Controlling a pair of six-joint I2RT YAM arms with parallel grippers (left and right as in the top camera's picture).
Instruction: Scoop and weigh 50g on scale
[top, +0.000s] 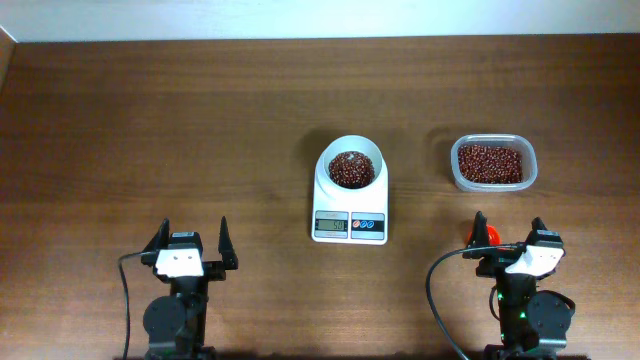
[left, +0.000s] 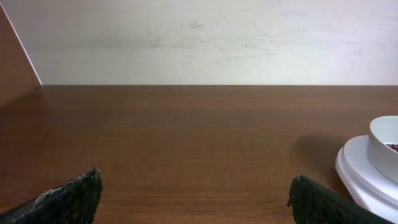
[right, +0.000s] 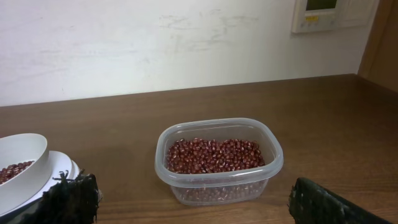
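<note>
The white scale (top: 349, 226) stands mid-table, its display and red and blue buttons facing the arms. On it sits a round white bowl (top: 352, 147) holding red beans (top: 351, 169). My left gripper (top: 193, 240) is open near the front left, well apart from the scale, with nothing between its fingers (left: 73, 198). In the left wrist view the scale (left: 364, 180) and bowl (left: 384, 144) show at the right edge. My right gripper (top: 510, 232) is open at the front right, empty, facing the bean tub (right: 217, 163). The bowl (right: 22, 167) shows at the left of the right wrist view.
A clear rectangular tub (top: 492, 163) of red beans stands right of the scale. A small red-orange object (top: 487, 236) lies by the right gripper's left finger; I cannot tell what it is. A pale wall bounds the table's far edge.
</note>
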